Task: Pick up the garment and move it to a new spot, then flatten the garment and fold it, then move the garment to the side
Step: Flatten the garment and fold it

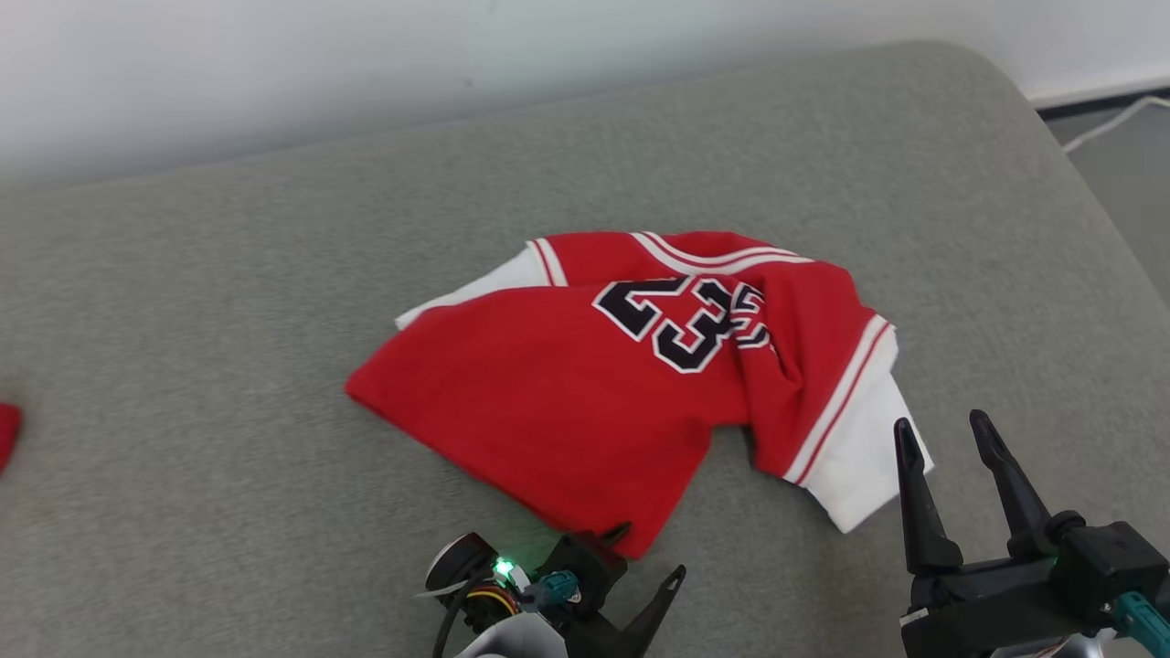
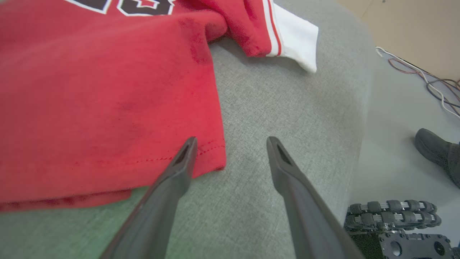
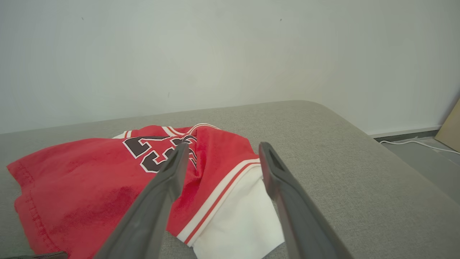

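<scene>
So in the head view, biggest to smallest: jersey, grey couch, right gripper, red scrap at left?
1. grey couch
2. jersey
3. right gripper, enlarged by nearness to camera
4. red scrap, cut off at edge

The shirt lies bunched, and a fold swallows the lettering beside its number, so that part cannot be read. In the head view a bit of red cloth is cut by the left edge; what it is cannot be told. The left pincer is cropped by the bottom edge there. In the left wrist view a dark shoe runs off the right edge.
</scene>
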You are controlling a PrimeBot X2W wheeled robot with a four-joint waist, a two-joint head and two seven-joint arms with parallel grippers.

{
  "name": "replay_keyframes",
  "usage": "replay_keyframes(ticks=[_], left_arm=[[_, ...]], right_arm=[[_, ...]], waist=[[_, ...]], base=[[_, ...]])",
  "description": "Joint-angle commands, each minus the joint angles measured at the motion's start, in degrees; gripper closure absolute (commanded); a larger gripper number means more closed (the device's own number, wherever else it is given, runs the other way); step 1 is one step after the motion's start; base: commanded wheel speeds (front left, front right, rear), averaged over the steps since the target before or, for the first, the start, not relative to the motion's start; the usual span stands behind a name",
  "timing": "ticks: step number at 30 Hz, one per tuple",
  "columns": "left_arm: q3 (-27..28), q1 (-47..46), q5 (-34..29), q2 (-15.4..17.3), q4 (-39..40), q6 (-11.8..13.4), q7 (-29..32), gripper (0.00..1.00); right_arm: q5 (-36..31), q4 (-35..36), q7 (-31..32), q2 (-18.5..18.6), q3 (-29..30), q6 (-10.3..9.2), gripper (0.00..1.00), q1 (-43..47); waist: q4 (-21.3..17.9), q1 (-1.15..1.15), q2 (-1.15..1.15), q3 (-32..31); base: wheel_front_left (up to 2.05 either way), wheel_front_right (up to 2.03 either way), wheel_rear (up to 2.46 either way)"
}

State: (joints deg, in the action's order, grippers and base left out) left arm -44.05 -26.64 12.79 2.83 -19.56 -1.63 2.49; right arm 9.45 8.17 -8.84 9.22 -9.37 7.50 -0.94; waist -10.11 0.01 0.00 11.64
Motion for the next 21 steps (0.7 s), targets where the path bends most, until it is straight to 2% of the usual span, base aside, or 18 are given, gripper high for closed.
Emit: replay_keyframes(ticks=[1,7,8,9,10,11,15,21], left_arm=[[-0.77,-1.44,0.64,0.14,-1.84,0.16,0.72,0.00],[-1.79,-3.21,0.43,0.21,-5.78,1.31,1.45,0.00],[-1.94,-3.59,0.05,0.25,-6.36,1.44,1.43,0.03],[-1.94,-3.79,-0.11,0.32,-6.71,1.67,1.18,0.43],[-1.98,-4.12,-0.42,0.50,-6.98,1.90,0.93,0.67],[-2.03,-4.34,-0.64,0.70,-7.08,2.20,0.78,1.00],[-2.49,-4.82,-1.69,1.61,-5.87,2.68,0.05,1.00],[-3.26,-3.78,-1.82,4.60,1.17,1.52,1.38,1.00]], right_arm=[[0.33,-0.43,-0.66,-0.31,-0.01,-0.02,0.00,-0.85],[0.16,-1.36,-1.50,-0.60,0.44,-0.02,0.00,-1.30],[0.09,-1.47,-1.67,-0.70,0.59,-0.02,0.00,-1.37],[0.07,-1.58,-1.79,-0.78,0.70,-0.02,0.00,-1.41],[0.02,-1.67,-1.84,-0.83,0.89,-0.02,0.00,-1.43],[-0.04,-1.75,-1.87,-0.88,1.04,-0.02,0.00,-1.43],[-0.09,-1.88,-2.05,-1.04,1.72,-0.02,0.00,-1.17],[0.01,-1.57,-1.97,-1.10,2.53,-0.02,0.00,-0.69]], waist=[[-3.66,-0.01,0.00,3.34],[-4.49,-0.01,0.00,3.98],[-4.47,-0.01,0.00,4.02],[-4.41,-0.01,0.00,4.03],[-4.27,-0.01,0.00,3.99],[-4.10,-0.01,0.00,3.93],[-2.83,-0.01,0.00,3.49],[-0.28,-0.01,0.00,2.64]], base=[[0.00,0.00,0.00],[0.00,0.00,0.00],[0.00,0.00,0.00],[0.00,0.00,0.00],[0.00,0.00,0.00],[0.00,0.00,0.00],[0.00,0.00,0.00],[0.00,0.00,0.00]])
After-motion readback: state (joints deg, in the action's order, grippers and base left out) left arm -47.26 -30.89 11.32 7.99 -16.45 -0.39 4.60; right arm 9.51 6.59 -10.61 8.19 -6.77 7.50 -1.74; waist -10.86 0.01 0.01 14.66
